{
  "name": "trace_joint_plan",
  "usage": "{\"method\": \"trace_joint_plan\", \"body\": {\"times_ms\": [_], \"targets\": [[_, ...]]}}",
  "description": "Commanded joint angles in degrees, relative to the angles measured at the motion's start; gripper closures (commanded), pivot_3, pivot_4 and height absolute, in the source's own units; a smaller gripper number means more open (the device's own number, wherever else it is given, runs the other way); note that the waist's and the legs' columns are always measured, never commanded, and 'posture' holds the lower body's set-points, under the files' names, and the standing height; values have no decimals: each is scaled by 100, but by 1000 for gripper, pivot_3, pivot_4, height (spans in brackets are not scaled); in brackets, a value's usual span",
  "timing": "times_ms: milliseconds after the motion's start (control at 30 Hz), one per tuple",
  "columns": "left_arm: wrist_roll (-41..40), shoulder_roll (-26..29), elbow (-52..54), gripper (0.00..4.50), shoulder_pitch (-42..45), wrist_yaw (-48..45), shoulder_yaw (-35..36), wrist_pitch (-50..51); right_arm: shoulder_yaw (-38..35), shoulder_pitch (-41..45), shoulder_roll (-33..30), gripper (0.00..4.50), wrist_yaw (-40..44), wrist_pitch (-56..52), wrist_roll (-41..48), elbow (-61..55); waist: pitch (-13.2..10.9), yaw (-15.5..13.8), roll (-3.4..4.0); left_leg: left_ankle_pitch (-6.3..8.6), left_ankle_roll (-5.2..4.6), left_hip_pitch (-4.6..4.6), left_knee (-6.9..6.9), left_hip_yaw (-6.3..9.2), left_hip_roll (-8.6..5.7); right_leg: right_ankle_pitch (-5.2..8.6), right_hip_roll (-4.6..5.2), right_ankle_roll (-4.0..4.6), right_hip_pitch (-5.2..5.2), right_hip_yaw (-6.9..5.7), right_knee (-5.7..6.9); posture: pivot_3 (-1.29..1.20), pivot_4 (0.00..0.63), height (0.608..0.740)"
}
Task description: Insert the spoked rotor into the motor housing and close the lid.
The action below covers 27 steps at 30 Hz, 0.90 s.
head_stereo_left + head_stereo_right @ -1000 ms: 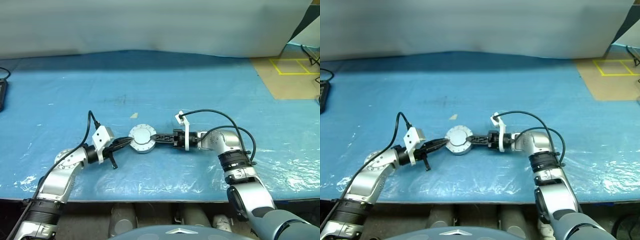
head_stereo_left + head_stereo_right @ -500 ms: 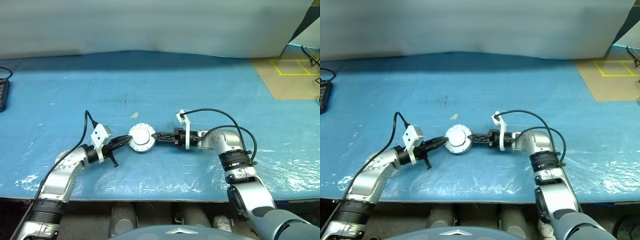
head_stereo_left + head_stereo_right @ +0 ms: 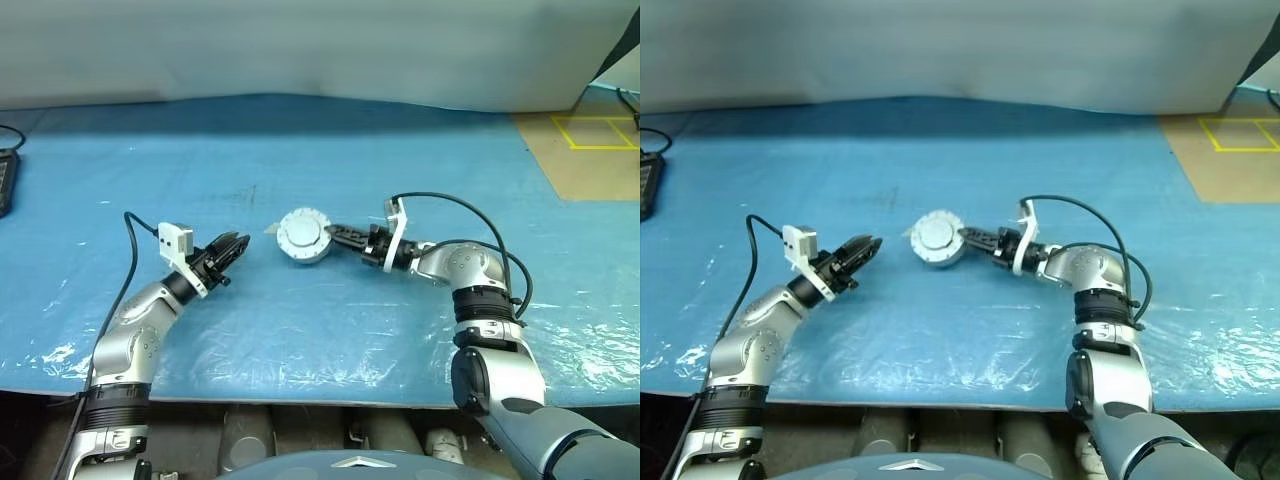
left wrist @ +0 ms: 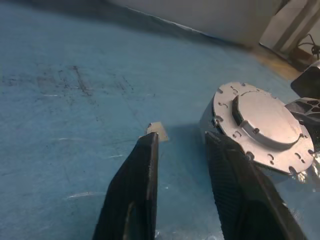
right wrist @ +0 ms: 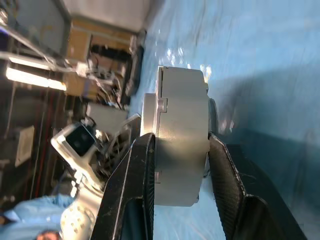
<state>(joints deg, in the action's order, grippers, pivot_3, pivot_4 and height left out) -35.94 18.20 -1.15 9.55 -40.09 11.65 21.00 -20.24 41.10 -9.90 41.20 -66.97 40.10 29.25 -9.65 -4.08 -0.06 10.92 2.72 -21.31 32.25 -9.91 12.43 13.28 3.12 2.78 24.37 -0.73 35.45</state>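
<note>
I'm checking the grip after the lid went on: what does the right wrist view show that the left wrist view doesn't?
Right wrist view: the right gripper clamped on the side wall of the motor housing, one finger against each side. Left wrist view: the lid face-on, seated on the housing, the left gripper open and holding nothing, and a small scrap on the table. Both show the closed housing above the blue table.

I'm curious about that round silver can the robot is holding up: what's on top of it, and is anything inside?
The grey lid sits on top of the motor housing, held by the right claw. The lid covers the inside, so its contents cannot be seen.
</note>
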Motion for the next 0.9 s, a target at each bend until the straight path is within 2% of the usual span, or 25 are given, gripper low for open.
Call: {"method": "trace_joint_plan", "body": {"times_ms": [33, 167, 200, 433, 633, 900], "targets": [[-848, -349, 594, 1603, 82, 249, 196, 496, -738, 428, 162, 3264, -254, -36, 787, -209, 0, 0, 0, 7, 11, 0, 0, 0, 0, 4, 0, 7, 0, 0, 0, 0, 150, 740], [-1373, -767, 787, 250, 111, 681, 302, 858, -937, 522, 309, 3264, -589, -161, 1069, -455, 0, 2, 0, 7, 11, -1, 3, -1, -5, 4, 3, 7, 0, 2, -1, 0, 150, 740], [-1514, -839, 783, 27, 149, 812, 345, 976, -943, 520, 335, 3264, -634, -195, 1134, -525, 0, 2, 0, 7, 11, 0, 2, -1, -1, 4, 1, 7, 0, 2, -1, 0, 150, 740], [-2938, -1149, 876, 27, 296, 1410, 499, 2090, -843, 452, 496, 3264, -863, -387, 1424, -968, -1, -14, -2, 6, 12, -6, 2, 0, -2, -6, -2, -10, 0, 1, -5, 0, 150, 740], [-3323, -1326, 918, 27, 336, 1645, 388, 2382, -700, 364, 526, 3264, -906, -498, 1500, -1157, -1, -24, -2, 6, 13, -5, 3, 1, -2, -9, -2, -15, 0, 1, -5, 0, 150, 740], [-3546, -1607, 728, 27, 635, 1876, 539, 2190, -433, 155, 522, 3264, -845, -617, 1568, -1408, -2, -21, -4, 6, 14, -6, 3, 4, -5, -11, -1, -20, 0, 1, -5, 0, 150, 740]]}}
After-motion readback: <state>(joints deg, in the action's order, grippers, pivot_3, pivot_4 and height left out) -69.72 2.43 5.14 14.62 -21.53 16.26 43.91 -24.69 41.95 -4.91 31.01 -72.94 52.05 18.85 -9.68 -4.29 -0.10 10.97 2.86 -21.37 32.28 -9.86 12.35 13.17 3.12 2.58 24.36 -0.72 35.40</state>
